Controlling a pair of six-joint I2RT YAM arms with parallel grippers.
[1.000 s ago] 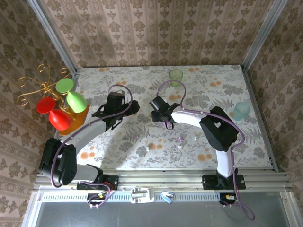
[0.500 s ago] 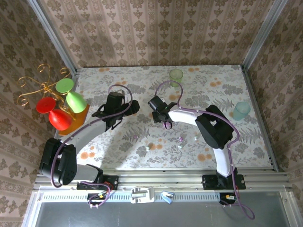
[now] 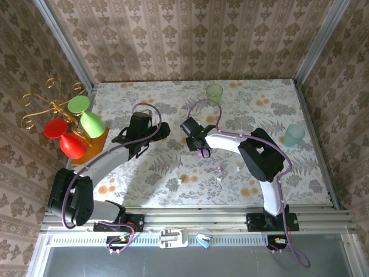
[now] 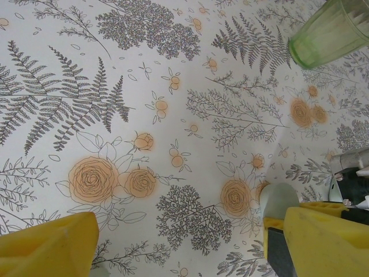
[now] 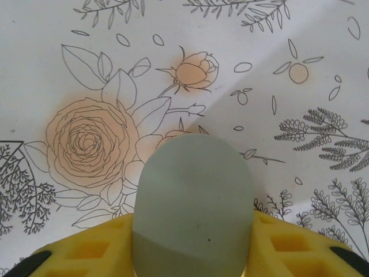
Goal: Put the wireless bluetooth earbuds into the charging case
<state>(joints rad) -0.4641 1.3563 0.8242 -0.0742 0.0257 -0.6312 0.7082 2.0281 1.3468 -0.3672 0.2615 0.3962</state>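
Note:
A pale grey-green, pebble-shaped charging case (image 5: 192, 190) lies on the flowered cloth. My right gripper (image 5: 192, 225) is shut on it, with a yellow finger pressed against each side. From above, that gripper (image 3: 189, 129) is at mid-table, pointing left. Tiny earbuds (image 3: 220, 170) lie loose on the cloth nearer the arm bases, one more (image 3: 238, 168) to their right. My left gripper (image 4: 184, 231) hovers open over bare cloth with nothing between its fingers. In its view the case (image 4: 278, 199) peeks out beside its right finger. Seen from the top, the left gripper (image 3: 160, 131) faces the right one.
A green cup (image 3: 214, 91) stands at the back centre, also at the upper right of the left wrist view (image 4: 331, 29). A teal cup (image 3: 293, 134) stands at the right edge. A gold stand with red and green glasses (image 3: 72, 124) occupies the left edge.
The right gripper has lowered slightly and narrowed its fingers onto the charging case. The left arm has stayed where it was.

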